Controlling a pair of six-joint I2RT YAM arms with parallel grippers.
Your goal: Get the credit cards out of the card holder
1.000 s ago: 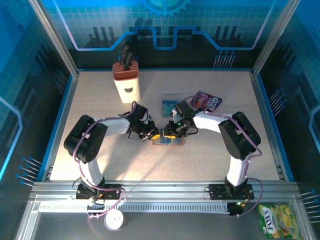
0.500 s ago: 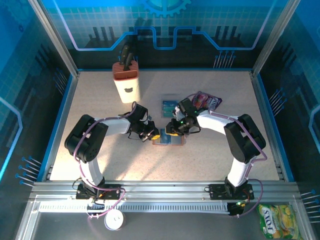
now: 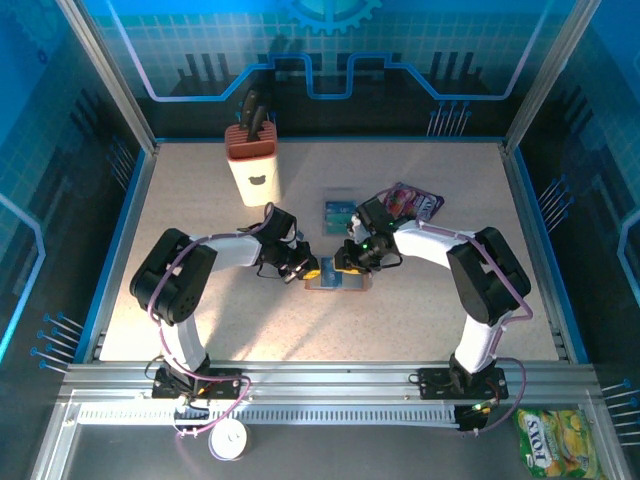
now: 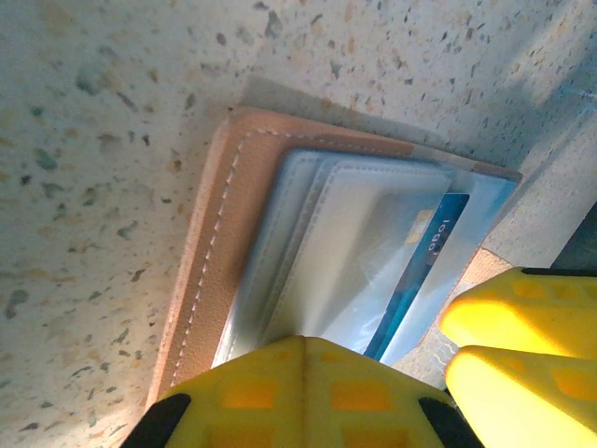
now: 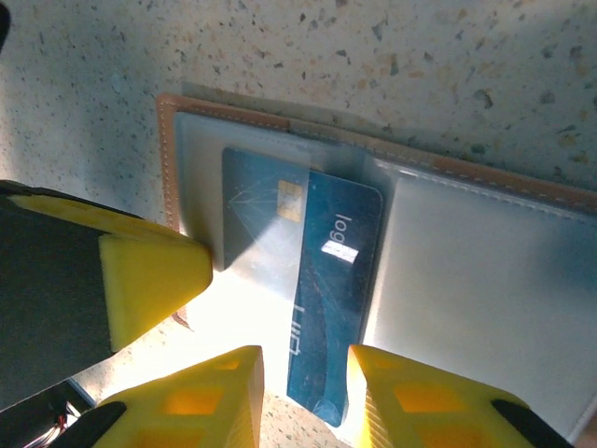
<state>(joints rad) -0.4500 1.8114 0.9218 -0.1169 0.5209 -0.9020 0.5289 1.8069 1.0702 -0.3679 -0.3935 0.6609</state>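
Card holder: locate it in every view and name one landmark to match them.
Top external: the card holder lies near the middle of the table.
Left wrist: card holder at centre, open, tan rim on the left.
Right wrist: card holder across the frame, tan rim along the top.
Landmark: the blue credit card in its clear sleeve, in both wrist views.

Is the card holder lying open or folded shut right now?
Open. The card holder lies spread flat on the table, its clear sleeves facing up and a blue card showing inside.
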